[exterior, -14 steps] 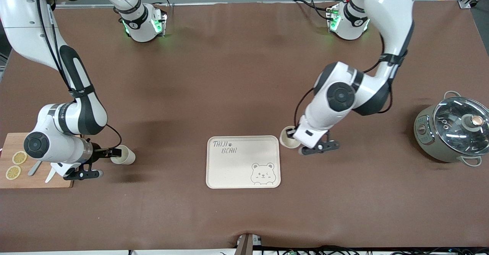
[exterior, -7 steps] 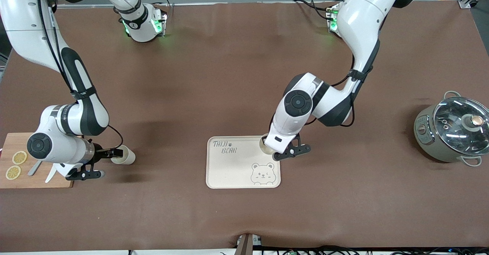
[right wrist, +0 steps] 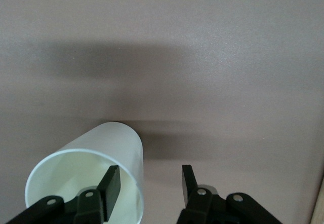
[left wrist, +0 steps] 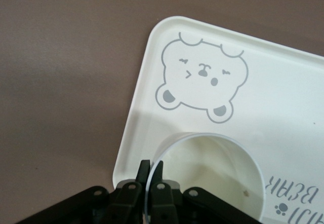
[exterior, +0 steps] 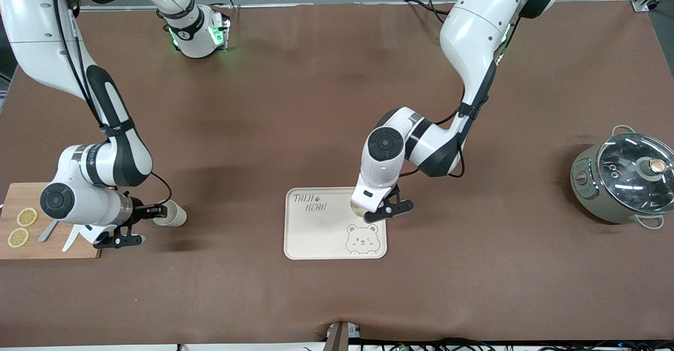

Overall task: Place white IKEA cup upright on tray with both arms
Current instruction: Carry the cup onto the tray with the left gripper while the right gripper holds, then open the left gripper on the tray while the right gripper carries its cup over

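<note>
Since a second ago the left arm has swung in from the bare table beside the tray [exterior: 316,235] and now holds its load over the tray's corner nearest the left arm's end, on the bases' side. The left gripper [left wrist: 151,171] is pinched tight on the rim of a white cup [left wrist: 212,176], one finger inside the wall and one outside; the cup hangs mouth-up, just beside the bear drawing [left wrist: 202,79] with the "BEAR" lettering [exterior: 313,203] alongside. From the front camera the cup is almost wholly hidden under the wrist, only a sliver showing.

The right arm has barely shifted. The right gripper [right wrist: 149,183] sits low near the right arm's end of the table, by the wooden cutting board [exterior: 31,190] with its lemon slices [exterior: 26,217]. Its fingers are spread moderately around the wall of a second cup [right wrist: 91,176] that stands upright on the brown cloth: one finger is inside the mouth, the other stands outside, clear of the wall.

A lidded pot [exterior: 626,182] stands near the table's edge at the left arm's end
</note>
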`<state>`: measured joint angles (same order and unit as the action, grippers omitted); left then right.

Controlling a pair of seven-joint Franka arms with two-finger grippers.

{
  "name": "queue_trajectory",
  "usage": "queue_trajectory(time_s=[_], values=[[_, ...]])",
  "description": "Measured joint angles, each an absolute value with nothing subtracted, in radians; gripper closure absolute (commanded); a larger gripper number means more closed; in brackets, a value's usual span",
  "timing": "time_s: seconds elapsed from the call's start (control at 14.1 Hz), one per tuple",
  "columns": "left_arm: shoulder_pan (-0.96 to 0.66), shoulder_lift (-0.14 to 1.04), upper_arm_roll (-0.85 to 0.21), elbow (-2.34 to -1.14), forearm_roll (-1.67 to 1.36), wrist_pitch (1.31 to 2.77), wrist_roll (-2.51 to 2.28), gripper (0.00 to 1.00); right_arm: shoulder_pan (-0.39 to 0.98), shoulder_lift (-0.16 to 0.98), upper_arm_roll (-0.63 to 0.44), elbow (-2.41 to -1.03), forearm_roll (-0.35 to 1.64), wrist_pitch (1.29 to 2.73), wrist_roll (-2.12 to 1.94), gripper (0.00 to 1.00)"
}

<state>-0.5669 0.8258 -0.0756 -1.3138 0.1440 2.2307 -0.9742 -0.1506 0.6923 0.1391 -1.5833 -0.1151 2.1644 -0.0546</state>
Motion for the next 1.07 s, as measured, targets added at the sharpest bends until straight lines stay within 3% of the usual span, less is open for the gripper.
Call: queue_trajectory(time_s=[0.28,0.78,0.85,0.92,0.99,1.07], values=[[-0.583,0.851,-0.074,-1.312,0.144,2.277,-1.004,1.00,-0.146,0.692,0.140,-1.583,-0.115,2.165,-0.055,1.00],[-0.600,0.877,-0.072,-1.310,0.144,2.318,-1.018,0.96,-0.139,0.688,0.143,-1.580,-0.113,2.162,-0.056,1.00],[-0.600,0.878,-0.071,-1.310,0.144,2.318,-1.018,0.85,-0.139,0.688,0.143,-1.580,-0.113,2.162,-0.056,1.00],[-0.600,0.879,-0.071,-1.310,0.144,2.318,-1.018,0.19,-0.139,0.688,0.143,-1.578,-0.113,2.163,-0.056,1.00],[-0.600,0.880,-0.070,-1.310,0.144,2.318,-1.018,0.00,-0.138,0.688,0.144,-1.575,-0.113,2.163,-0.056,1.00],[-0.600,0.880,-0.068,-1.310,0.145,2.318,-1.018,0.00,-0.136,0.687,0.147,-1.566,-0.113,2.154,-0.056,1.00]])
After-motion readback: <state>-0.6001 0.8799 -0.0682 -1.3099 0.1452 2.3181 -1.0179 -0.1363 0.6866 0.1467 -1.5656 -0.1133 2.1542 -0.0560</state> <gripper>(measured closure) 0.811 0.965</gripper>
